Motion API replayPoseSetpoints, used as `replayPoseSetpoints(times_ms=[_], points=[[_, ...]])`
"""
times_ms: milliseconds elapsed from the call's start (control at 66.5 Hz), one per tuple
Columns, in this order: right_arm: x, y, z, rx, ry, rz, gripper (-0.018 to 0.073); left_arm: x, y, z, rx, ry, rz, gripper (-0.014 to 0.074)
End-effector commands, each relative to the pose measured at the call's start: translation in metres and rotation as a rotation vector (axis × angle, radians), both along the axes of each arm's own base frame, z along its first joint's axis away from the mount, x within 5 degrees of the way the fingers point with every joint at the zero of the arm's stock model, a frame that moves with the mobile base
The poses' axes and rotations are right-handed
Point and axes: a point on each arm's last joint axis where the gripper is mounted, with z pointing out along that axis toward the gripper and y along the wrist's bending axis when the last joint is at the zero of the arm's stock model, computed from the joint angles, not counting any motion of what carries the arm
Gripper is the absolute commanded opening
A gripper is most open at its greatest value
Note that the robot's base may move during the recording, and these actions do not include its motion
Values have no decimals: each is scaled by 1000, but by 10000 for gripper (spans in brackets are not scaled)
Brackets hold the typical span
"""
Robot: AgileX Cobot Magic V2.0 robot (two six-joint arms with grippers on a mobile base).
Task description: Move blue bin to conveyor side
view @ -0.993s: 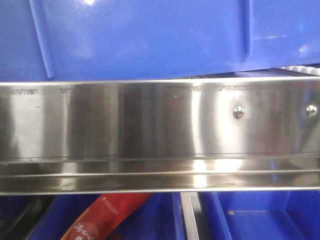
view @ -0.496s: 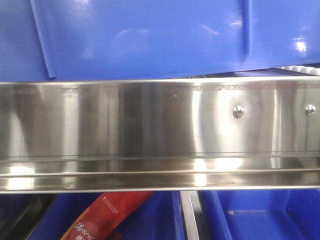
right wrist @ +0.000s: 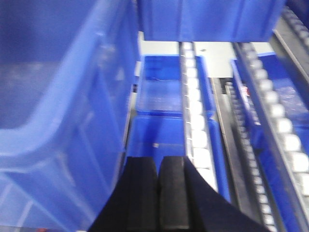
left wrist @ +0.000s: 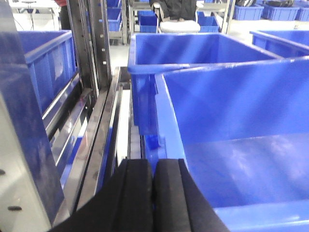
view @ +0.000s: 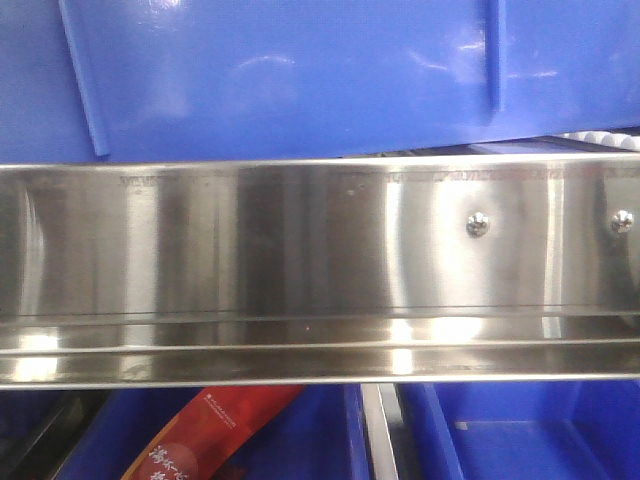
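Glints are about all that has changed over the last second. From the front, the blue bin (view: 300, 80) fills the top of the view. Its ribbed wall stands right behind the near edge of the conveyor (view: 300, 240), and the ribs are in almost the same places as before. Only the highlights on the glossy wall and on the brushed steel rail have slid and brightened, mostly towards the rail's left end. Under the rail at the left lies a red packet (view: 215, 425), with a lower blue crate (view: 520, 430) to its right. Two round-head screws (view: 478, 224) sit near the rail's right end.

On the left wrist camera, the conveyor's steel rails (left wrist: 96, 145) run up the left side. The left gripper (left wrist: 153, 166) has its black pads pressed together with only a seam between them. The blue bin (left wrist: 241, 101) spreads to the right of it, and the bin's rim runs down to the fingertips. I cannot tell whether they touch. A second blue crate (left wrist: 193, 48) stands just behind it.

The right wrist camera is blurred. The blue bin (right wrist: 58, 121) looms at the left. The right gripper (right wrist: 158, 162) has its pads together with nothing visible between them. Pale rollers (right wrist: 195, 125) line the conveyor to the right.
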Motion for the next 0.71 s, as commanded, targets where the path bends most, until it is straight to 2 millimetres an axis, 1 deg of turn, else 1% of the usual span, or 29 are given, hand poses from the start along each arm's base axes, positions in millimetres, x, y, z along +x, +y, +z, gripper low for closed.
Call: replayPoseSetpoints(times_ms=[0, 105, 150, 241, 286, 331, 406, 481, 511, 602, 692], points=[[7, 1, 10, -3, -15, 2, -89, 5, -1, 13, -20, 3, -2, -13], [24, 2, 23, -14, 56, 11, -89, 20, 0, 23, -21, 101, -1, -13], [36, 4, 28, -24, 81, 17, -89, 31, 0, 28, -21, 155, 0, -13], [52, 5, 43, -28, 102, 22, -89, 49, -1, 37, -27, 240, -2, -13], [60, 6, 47, -31, 127, 25, -89, 59, -1, 41, -28, 278, -3, -13], [73, 8, 51, -35, 154, 29, -89, 68, -1, 44, -30, 300, -4, -13], [92, 12, 61, -38, 133, 40, -88, 86, -1, 49, -30, 331, -3, -13], [110, 18, 66, -47, 127, 55, -81, 102, -2, 50, -41, 382, -10, -13], [119, 21, 65, -56, 132, 58, -78, 110, -2, 48, -48, 421, -15, -13], [136, 28, 67, -104, 122, 60, -78, 128, -4, 47, -69, 495, -32, -13], [150, 32, 65, -129, 127, 59, -78, 147, -4, 48, -71, 510, -33, -13]])
